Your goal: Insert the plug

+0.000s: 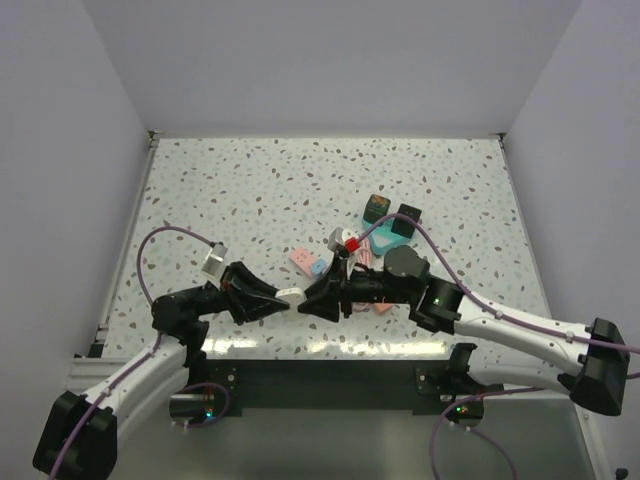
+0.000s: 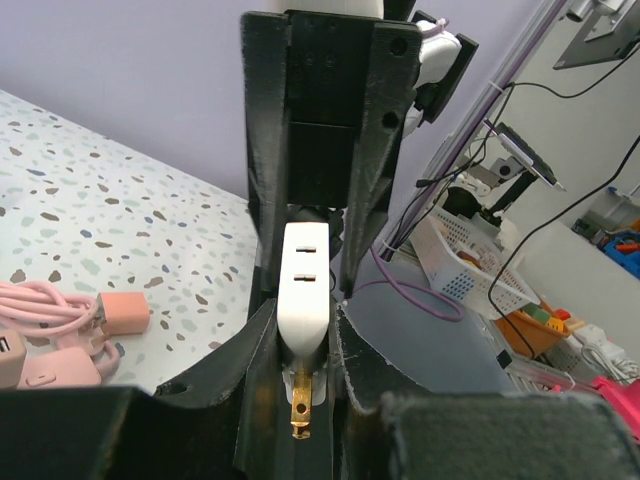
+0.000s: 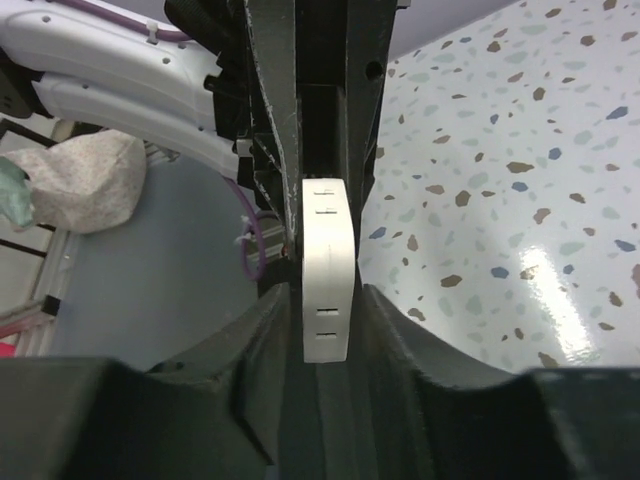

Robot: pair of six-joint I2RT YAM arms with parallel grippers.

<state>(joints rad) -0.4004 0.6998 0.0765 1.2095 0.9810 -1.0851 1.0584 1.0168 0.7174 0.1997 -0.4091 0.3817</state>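
The plug [image 1: 292, 296] is an off-white block held in the air between both grippers, just above the table's near edge. In the left wrist view the plug [image 2: 305, 285] shows two slots and a brass prong [image 2: 300, 412] pointing back toward the camera. My left gripper [image 2: 305, 345] is shut on its rounded end. In the right wrist view the plug [image 3: 325, 270] sits between my right gripper's [image 3: 325, 325] jaws, which are closing on its other end. The two grippers [image 1: 283, 299] [image 1: 312, 298] meet tip to tip.
A pink strip-like piece [image 1: 302, 261] lies just behind the grippers. Pink cables and pink-orange blocks [image 2: 122, 312] lie on the table [image 1: 250, 190]. Behind the right arm are dark cube adapters [image 1: 377, 207] [image 1: 407, 218] and a blue block [image 1: 385, 235].
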